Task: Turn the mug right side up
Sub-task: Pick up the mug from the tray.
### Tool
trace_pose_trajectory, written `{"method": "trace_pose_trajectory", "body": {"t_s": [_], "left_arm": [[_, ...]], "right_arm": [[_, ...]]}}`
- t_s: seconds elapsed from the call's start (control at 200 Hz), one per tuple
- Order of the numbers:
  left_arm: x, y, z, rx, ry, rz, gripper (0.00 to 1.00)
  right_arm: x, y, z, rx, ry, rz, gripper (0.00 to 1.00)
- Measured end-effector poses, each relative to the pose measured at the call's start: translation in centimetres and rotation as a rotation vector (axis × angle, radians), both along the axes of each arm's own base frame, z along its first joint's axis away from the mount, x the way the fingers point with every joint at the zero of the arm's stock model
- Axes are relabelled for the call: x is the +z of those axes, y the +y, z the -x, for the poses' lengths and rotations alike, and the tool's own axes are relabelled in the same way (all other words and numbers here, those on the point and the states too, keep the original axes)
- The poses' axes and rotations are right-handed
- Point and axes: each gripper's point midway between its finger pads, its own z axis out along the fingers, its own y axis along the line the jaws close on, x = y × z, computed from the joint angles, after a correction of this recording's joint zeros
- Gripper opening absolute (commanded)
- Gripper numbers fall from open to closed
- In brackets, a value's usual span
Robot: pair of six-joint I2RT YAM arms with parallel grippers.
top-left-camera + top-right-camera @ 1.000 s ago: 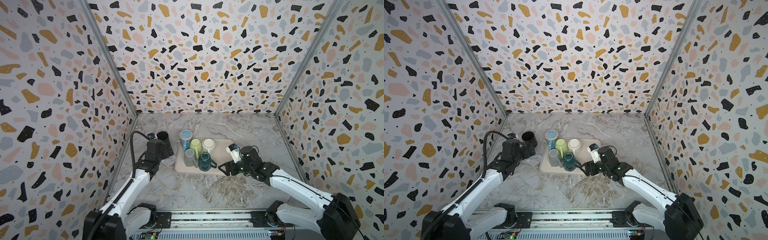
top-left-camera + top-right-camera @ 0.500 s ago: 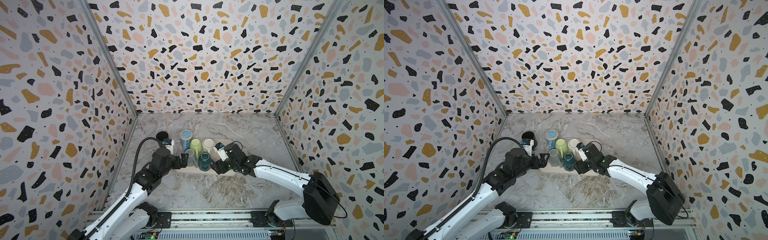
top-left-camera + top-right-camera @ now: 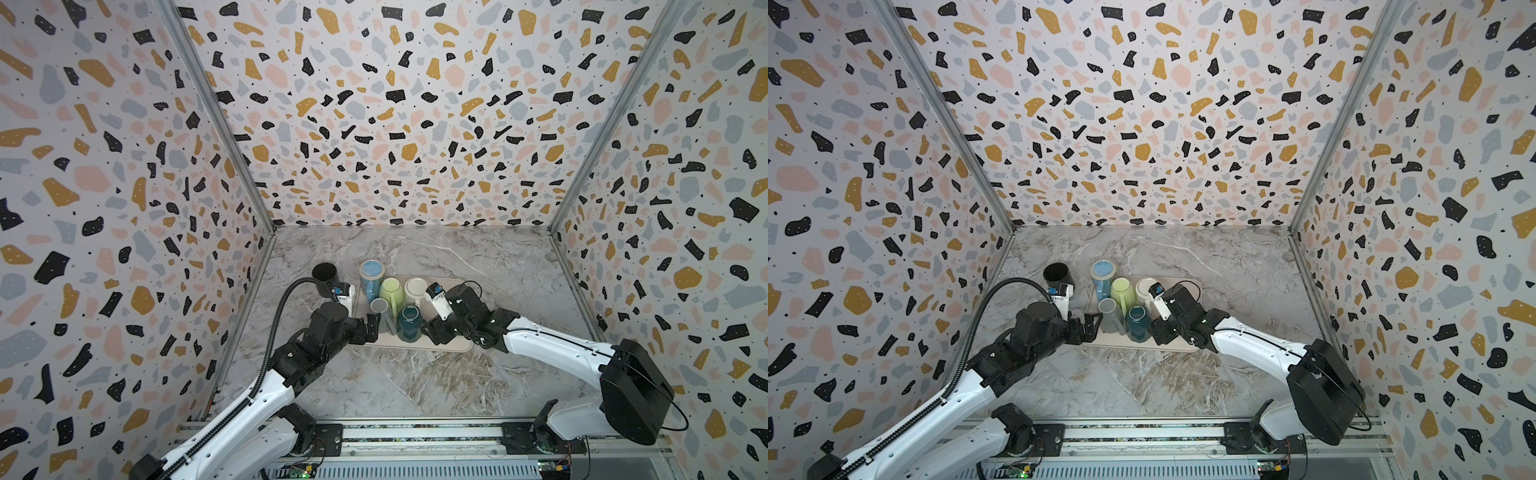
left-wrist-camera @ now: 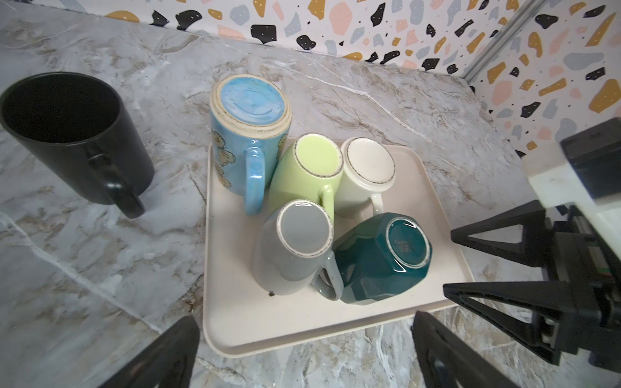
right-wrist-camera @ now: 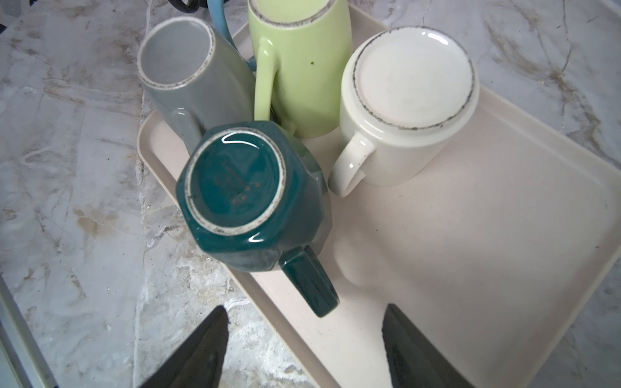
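Observation:
Five mugs stand upside down on a cream tray (image 3: 461, 345): blue (image 3: 371, 276), green (image 3: 391, 291), white (image 5: 410, 100), grey (image 4: 295, 248) and dark teal (image 3: 409, 324). My right gripper (image 5: 306, 308) is open at the tray's near edge. The teal mug's (image 5: 235, 188) handle (image 5: 309, 282) points toward it and ends just ahead of its fingertips, untouched. In the left wrist view the right gripper (image 4: 448, 262) sits beside the teal mug (image 4: 383, 258). My left gripper (image 4: 304, 319) is wide open and empty at the tray's near left corner, close to the grey mug (image 3: 1109, 316).
A black mug (image 3: 324, 274) stands upright on the marble table to the left of the tray, near the left wall. The mugs crowd the tray's left half; its right half (image 5: 487, 235) is bare. Patterned walls enclose three sides.
The left gripper left the black mug and moved to the tray's near left corner. The right gripper moved left across the tray to the teal mug's handle and narrowed slightly.

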Motion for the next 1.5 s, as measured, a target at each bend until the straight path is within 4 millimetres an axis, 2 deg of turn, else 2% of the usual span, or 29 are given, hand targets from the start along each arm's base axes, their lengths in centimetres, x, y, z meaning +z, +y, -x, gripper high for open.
{"method": "trace_pose_trajectory", "body": {"t_s": [0.28, 0.411, 0.701, 0.926, 1.207, 1.322, 1.407, 1.502], "left_arm": [[-1.7, -0.3, -1.1, 0.018, 0.029, -0.038, 1.0], [-2.4, -0.4, -1.4, 0.023, 0.042, -0.054, 1.0], [-3.2, 0.4, -1.7, 0.062, 0.031, -0.075, 1.0], [-3.0, 1.0, -1.5, 0.086, 0.011, -0.076, 1.0], [-2.8, 1.0, -1.5, 0.086, 0.0, -0.067, 1.0], [-2.8, 0.9, -1.5, 0.084, -0.004, -0.064, 1.0], [-3.1, 0.9, -1.4, 0.081, -0.001, -0.066, 1.0], [-3.1, 0.9, -1.3, 0.079, -0.001, -0.066, 1.0]], "right_arm": [[-2.9, 1.0, -0.3, 0.03, 0.057, 0.045, 0.73], [-3.4, 1.3, -0.6, 0.038, 0.061, 0.059, 0.73], [-3.3, 1.9, -0.9, 0.066, 0.064, 0.051, 0.71], [-3.2, 2.5, -0.9, 0.092, 0.07, 0.038, 0.63], [-3.3, 2.4, -0.7, 0.089, 0.081, 0.045, 0.53], [-2.9, 2.4, -0.4, 0.089, 0.079, 0.042, 0.51], [-2.4, 2.5, -0.1, 0.091, 0.075, 0.035, 0.45], [-2.3, 2.6, 0.3, 0.095, 0.082, 0.037, 0.45]]}}
